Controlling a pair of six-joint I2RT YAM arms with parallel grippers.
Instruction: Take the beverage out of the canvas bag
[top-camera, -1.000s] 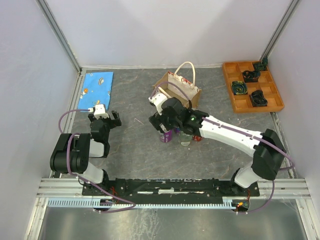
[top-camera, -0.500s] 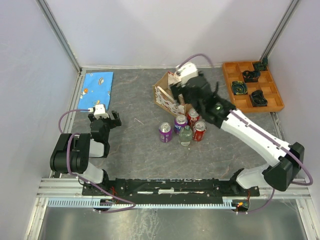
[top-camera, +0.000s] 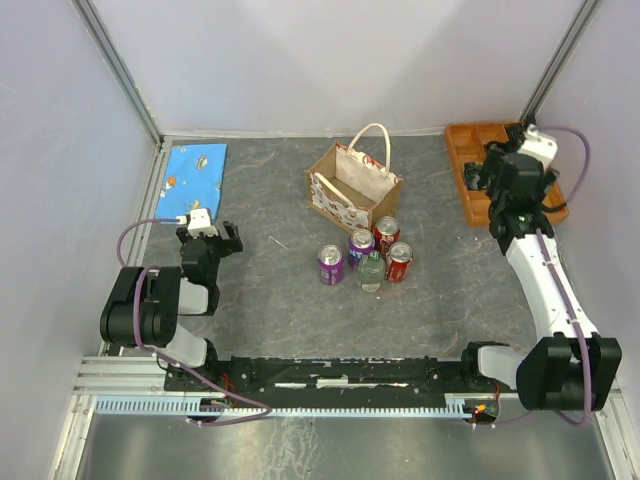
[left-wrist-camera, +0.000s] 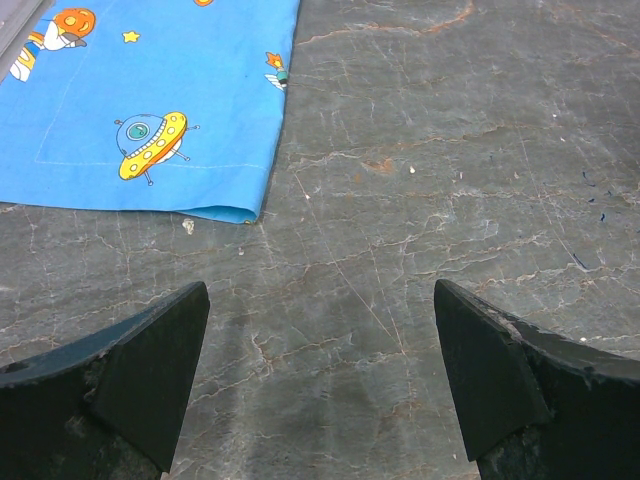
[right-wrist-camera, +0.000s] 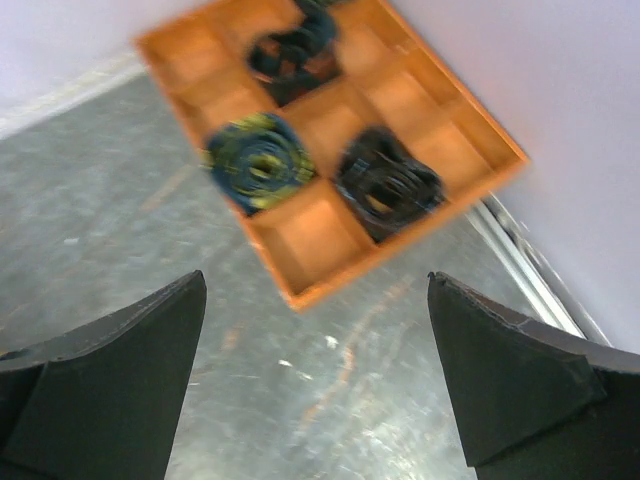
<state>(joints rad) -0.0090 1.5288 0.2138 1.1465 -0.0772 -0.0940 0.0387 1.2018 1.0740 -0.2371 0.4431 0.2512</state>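
The canvas bag (top-camera: 352, 187) stands open at the back middle of the table, one cream handle up. In front of it stands a cluster of beverages: a purple can (top-camera: 331, 264), a second purple can (top-camera: 361, 242), two red cans (top-camera: 386, 231) (top-camera: 400, 260) and a clear bottle (top-camera: 373, 271). My right gripper (top-camera: 510, 172) (right-wrist-camera: 315, 370) is open and empty, far right, by the orange tray. My left gripper (top-camera: 208, 233) (left-wrist-camera: 320, 370) is open and empty over bare table at the left. The bag's inside looks empty.
The orange compartment tray (top-camera: 468, 145) (right-wrist-camera: 330, 285) at the back right holds dark coiled items (right-wrist-camera: 262, 165), close to the right wall. A blue printed cloth (top-camera: 195, 172) (left-wrist-camera: 150, 100) lies at the back left.
My right arm has swung from the purple can at the middle, past the bag, to the back right by the orange tray. The purple can stays standing with the others. The left arm is still.
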